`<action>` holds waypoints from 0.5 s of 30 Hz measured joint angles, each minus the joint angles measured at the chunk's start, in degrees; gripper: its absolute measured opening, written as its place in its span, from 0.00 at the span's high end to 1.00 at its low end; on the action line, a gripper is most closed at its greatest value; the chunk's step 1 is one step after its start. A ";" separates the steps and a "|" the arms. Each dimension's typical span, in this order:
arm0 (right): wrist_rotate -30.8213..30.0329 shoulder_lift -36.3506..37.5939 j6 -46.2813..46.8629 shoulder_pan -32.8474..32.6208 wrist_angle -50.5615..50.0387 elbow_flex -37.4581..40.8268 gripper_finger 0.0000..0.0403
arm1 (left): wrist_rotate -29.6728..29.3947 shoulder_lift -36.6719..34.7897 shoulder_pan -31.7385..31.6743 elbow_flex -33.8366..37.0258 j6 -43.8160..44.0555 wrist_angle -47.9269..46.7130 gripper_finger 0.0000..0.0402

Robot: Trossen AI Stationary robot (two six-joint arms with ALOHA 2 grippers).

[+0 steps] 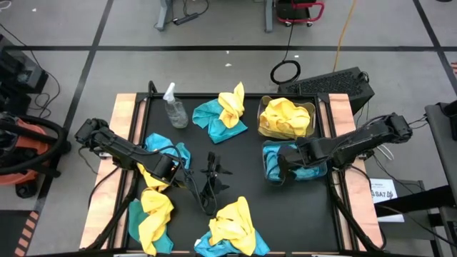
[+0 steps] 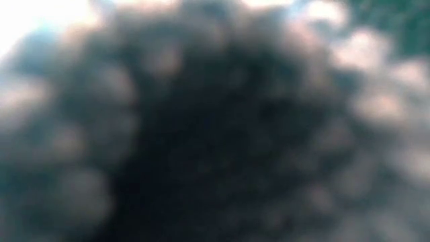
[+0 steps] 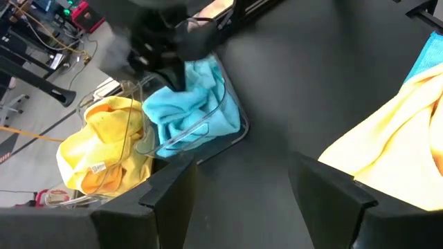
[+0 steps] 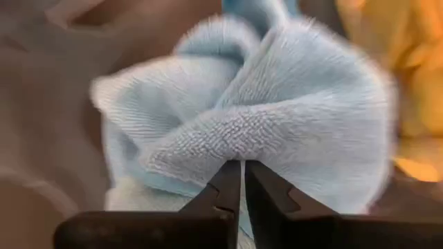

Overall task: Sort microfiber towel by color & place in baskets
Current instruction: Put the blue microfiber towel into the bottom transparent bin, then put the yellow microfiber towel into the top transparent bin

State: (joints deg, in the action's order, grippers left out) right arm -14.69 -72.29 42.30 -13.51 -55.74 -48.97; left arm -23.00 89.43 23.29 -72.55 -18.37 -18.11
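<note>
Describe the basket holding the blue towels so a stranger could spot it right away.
On the black table, look to its right edge, where two clear baskets sit side by side. The basket with the blue towels is the nearer one, under the right end effector; its neighbour holds only yellow.

Counter [image 1: 235,153] black, pale wood edging. Towels bright yellow and teal blue, lying in mixed heaps: yellow over teal at 12 o'clock [image 1: 223,114], at 6 [image 1: 232,228], at 7 [image 1: 151,214]. Clear basket [image 1: 287,118] holds yellow; clear basket [image 1: 291,163] holds teal. Both arms dark. Spray bottle [image 1: 174,107] clear.
</note>
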 joint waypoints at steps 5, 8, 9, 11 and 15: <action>-2.72 1.92 -1.95 -2.03 -5.96 -8.27 0.93 | 0.00 0.00 -0.01 0.00 0.01 0.01 0.42; -4.64 2.72 -4.44 -3.26 -7.21 -12.69 0.88 | 0.00 0.00 0.00 0.00 0.00 0.02 0.42; -5.14 2.90 -5.16 -3.71 -7.07 -14.15 0.86 | 0.00 0.00 0.00 0.00 0.02 0.02 0.42; -5.96 3.13 -6.74 -4.78 -6.38 -16.47 0.81 | 0.00 0.00 0.00 0.00 0.00 0.02 0.42; -6.00 3.15 -10.60 -7.79 -0.76 -18.67 0.71 | 0.01 0.00 0.00 0.00 0.00 0.00 0.42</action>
State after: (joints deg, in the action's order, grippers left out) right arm -20.69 -69.14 31.71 -21.30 -56.50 -67.64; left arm -22.99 89.43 23.29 -72.55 -18.37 -18.10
